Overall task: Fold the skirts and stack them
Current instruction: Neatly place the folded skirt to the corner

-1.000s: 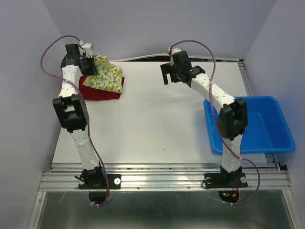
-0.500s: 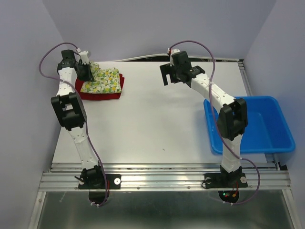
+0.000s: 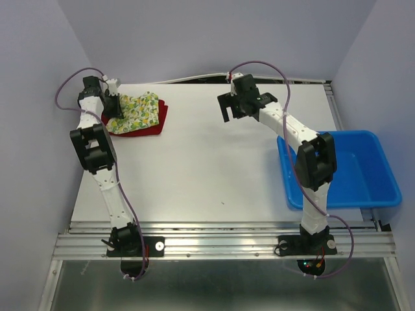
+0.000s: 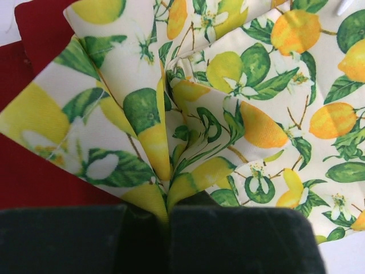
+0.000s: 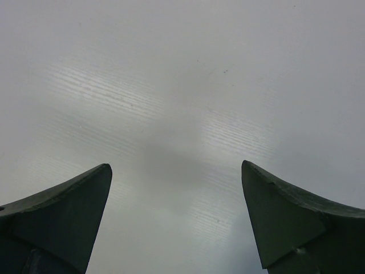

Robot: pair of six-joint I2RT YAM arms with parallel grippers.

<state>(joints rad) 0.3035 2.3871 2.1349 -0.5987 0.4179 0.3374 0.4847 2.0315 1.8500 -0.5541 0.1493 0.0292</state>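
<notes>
The lemon-print skirt (image 3: 137, 111) lies folded on the red skirt (image 3: 148, 127) at the table's far left corner. My left gripper (image 3: 115, 107) is at the stack's left edge, shut on a bunched fold of the lemon skirt (image 4: 228, 114); its jaws meet on the cloth at the bottom of the left wrist view (image 4: 166, 212). The red skirt (image 4: 34, 171) shows under it at the left. My right gripper (image 3: 230, 107) is open and empty above bare table at the far middle; its fingers (image 5: 68, 211) stand wide apart.
A blue plastic bin (image 3: 373, 170) sits at the table's right edge beside my right arm. The purple walls close in at the left, back and right. A metal rail (image 3: 220, 241) runs along the near edge.
My left gripper has moved left and down with the lemon skirt, laying it flatter over the red skirt; the stack shifted towards the left wall. My right gripper moved slightly.
</notes>
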